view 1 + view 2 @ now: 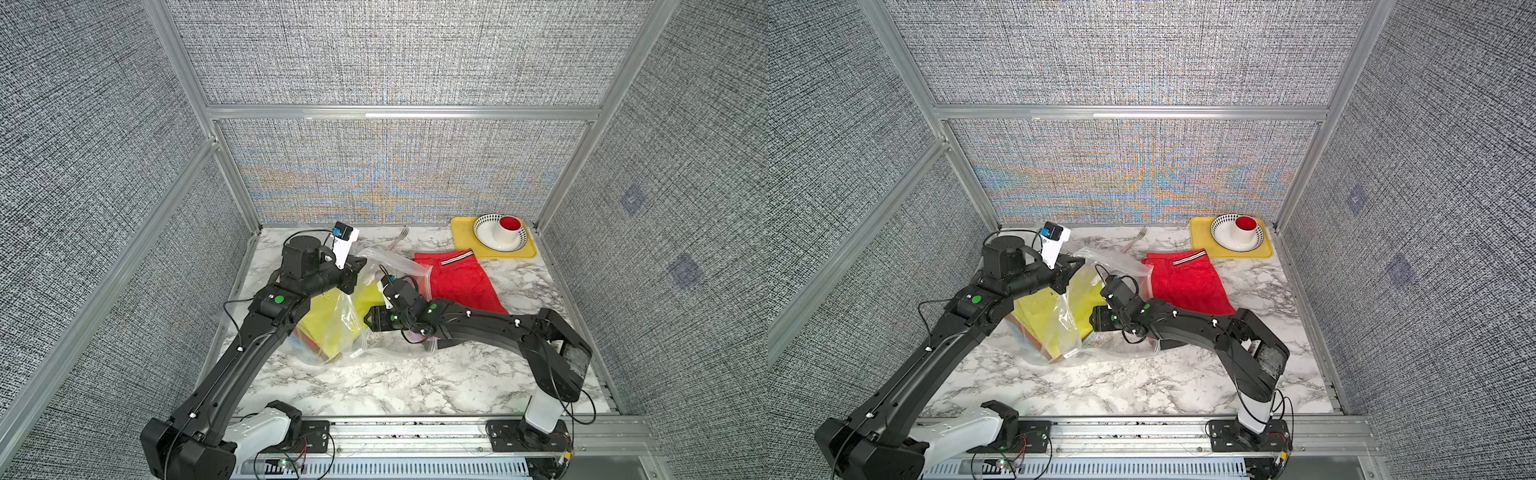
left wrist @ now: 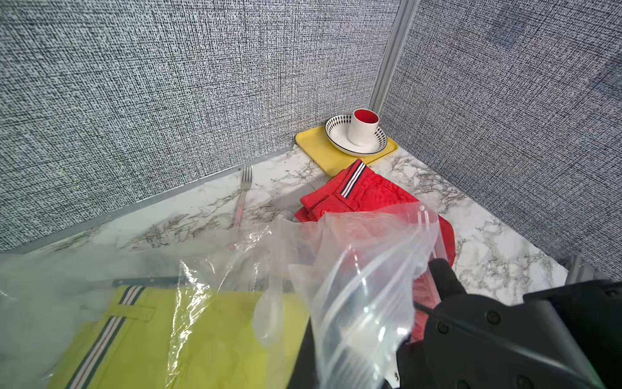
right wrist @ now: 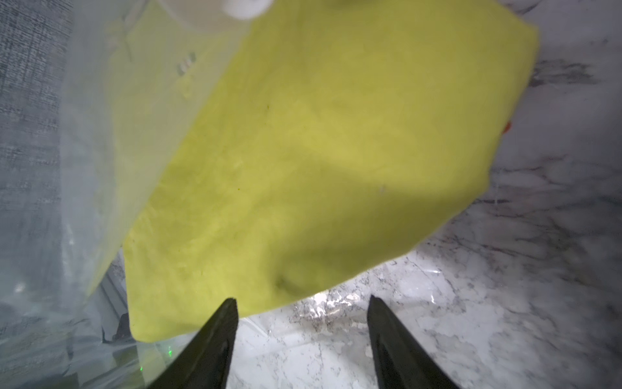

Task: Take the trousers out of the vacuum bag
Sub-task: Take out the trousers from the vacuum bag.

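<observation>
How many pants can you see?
2 for sure: the red trousers lie on the table beside the yellow tray, and the yellow trousers are in the vacuum bag. Coloured edges under the yellow pair suggest more are hidden.

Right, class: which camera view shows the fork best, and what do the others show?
The left wrist view: the fork shows large, tines and most of the handle clear, its end behind the vacuum bag. Both top views show it small, handle partly behind the bag. The right wrist view misses it.
</observation>
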{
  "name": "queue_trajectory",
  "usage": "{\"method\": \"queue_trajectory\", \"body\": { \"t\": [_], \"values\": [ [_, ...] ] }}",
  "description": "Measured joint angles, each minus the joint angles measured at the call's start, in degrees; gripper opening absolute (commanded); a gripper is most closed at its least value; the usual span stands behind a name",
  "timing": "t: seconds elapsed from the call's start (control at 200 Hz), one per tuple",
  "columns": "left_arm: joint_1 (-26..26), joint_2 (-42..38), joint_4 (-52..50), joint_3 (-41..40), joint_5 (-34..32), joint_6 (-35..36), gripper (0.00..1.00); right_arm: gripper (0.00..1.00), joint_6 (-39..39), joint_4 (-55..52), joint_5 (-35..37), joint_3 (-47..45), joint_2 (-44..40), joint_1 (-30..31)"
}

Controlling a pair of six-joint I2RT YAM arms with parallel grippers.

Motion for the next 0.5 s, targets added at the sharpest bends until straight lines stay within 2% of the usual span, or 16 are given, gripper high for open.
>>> {"method": "queue_trajectory", "body": {
  "t": [0.501],
  "values": [
    [0.00,0.57,-0.22,0.83,-1.90,0.81,0.00,0.67,2.34,2.21,-0.96,0.57,4.11,0.72]
  ]
}}
